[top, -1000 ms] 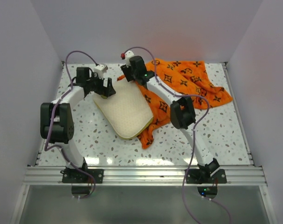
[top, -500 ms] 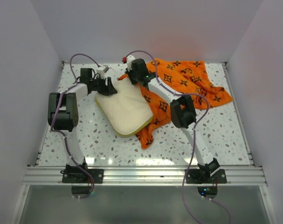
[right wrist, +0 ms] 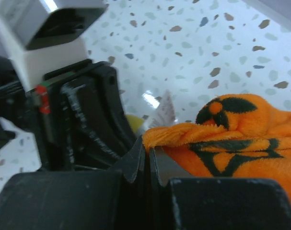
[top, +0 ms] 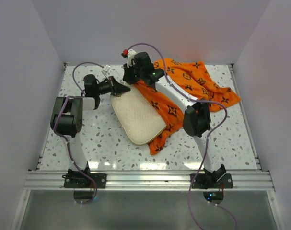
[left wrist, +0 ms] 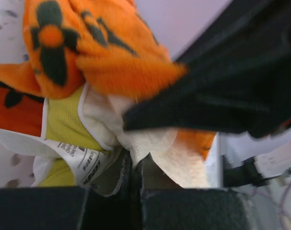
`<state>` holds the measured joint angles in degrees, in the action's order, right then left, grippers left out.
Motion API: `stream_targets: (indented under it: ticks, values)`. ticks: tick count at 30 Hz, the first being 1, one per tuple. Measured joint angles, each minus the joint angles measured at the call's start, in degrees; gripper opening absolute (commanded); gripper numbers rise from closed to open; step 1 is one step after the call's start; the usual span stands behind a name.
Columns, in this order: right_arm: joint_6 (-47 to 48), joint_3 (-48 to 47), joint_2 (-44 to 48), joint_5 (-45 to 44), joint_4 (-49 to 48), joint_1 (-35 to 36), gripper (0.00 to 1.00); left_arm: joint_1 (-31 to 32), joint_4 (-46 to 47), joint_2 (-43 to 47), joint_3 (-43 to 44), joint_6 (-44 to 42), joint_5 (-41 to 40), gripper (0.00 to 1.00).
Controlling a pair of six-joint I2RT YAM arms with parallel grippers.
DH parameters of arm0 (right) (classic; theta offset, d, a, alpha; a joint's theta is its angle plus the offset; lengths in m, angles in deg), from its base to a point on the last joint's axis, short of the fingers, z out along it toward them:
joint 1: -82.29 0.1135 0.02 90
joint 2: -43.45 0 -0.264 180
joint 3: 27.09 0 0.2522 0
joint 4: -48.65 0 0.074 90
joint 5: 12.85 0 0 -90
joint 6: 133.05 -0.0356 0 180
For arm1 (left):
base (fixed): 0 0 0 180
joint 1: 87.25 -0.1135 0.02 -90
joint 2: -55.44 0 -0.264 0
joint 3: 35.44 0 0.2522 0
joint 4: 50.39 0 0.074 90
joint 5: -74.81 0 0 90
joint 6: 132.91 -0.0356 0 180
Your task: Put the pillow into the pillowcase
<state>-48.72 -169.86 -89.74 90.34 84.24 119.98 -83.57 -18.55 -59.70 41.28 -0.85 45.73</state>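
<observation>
left gripper (left wrist: 135,165) pinches the far corner of the pillow (top: 138,115), right gripper (right wrist: 147,152) the hem of the pillowcase (top: 188,84) just beside it — the pillow's length runs nearward, the case's bulk lies to the right

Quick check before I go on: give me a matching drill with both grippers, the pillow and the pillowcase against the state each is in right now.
Column one
1. left gripper
2. right gripper
3. pillow
4. pillowcase

Column two
A. orange, spread out toward the far right
B. shut on a cream-white corner
C. shut on an orange fabric edge
D. lying outside the case, overlapping its near part

Pairs: 1-B; 2-C; 3-D; 4-A
</observation>
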Motion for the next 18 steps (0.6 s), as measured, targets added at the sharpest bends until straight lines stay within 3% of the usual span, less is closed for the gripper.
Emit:
stream_targets:
  ticks: [3,6,10,14,16,17,18]
  values:
    - [-3.37,2.49,3.52,0.44,0.55,1.66,0.0,0.33,12.48,-1.9,-0.07,16.37,1.29,0.0]
    - [-7.91,4.24,6.49,1.22,0.0,2.82,0.0,0.35,19.32,-2.69,-1.79,26.82,0.81,0.0]
    - [-12.85,10.86,11.69,1.66,-2.54,3.89,0.0,0.04,24.11,-1.79,-7.72,29.73,-2.32,0.0]
    - [-15.39,14.51,12.83,3.87,-4.83,4.61,0.0,-1.36,23.17,-0.04,-11.98,25.14,-6.23,0.02]
    - [-15.78,16.96,12.81,5.9,-5.33,4.7,0.03,-1.84,20.63,0.31,-11.98,22.08,-7.85,0.19]
    - [-15.34,17.92,12.61,6.97,-5.07,4.7,0.12,-1.95,18.27,0.52,-11.98,20.15,-8.85,0.36]
    - [-14.75,18.14,12.24,7.76,-4.02,4.7,0.35,-1.97,15.85,0.7,-11.96,18.14,-9.66,0.42]
